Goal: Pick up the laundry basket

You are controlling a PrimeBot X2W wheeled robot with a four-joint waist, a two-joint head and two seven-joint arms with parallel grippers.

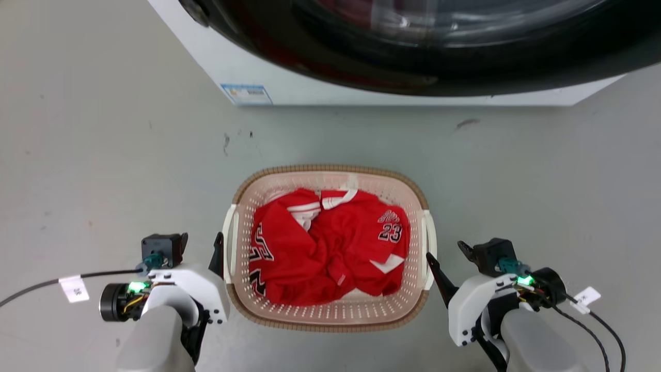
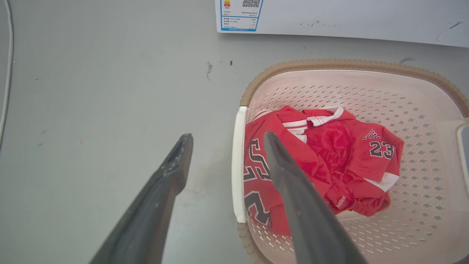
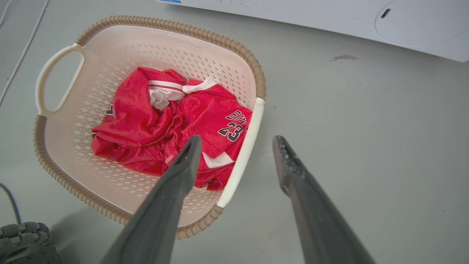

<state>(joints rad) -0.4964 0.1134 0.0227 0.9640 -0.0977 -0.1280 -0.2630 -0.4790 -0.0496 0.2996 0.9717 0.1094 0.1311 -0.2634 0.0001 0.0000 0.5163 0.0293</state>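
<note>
On floor (image 1: 103,155) just before washer (image 1: 361,98): laundry basket (image 1: 330,169), a handle each side. Wide open, empty, left gripper (image 2: 227,137) lines up astride left handle (image 2: 239,161); right gripper (image 3: 237,139) same at right handle (image 3: 243,154). Both equally near; height above handles unclear.

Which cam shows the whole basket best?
Head view: the basket sits whole in frame, seen from above. Left wrist view crops its right side. Right wrist view has nearly all of it, but a finger hides part of its near side.
</note>
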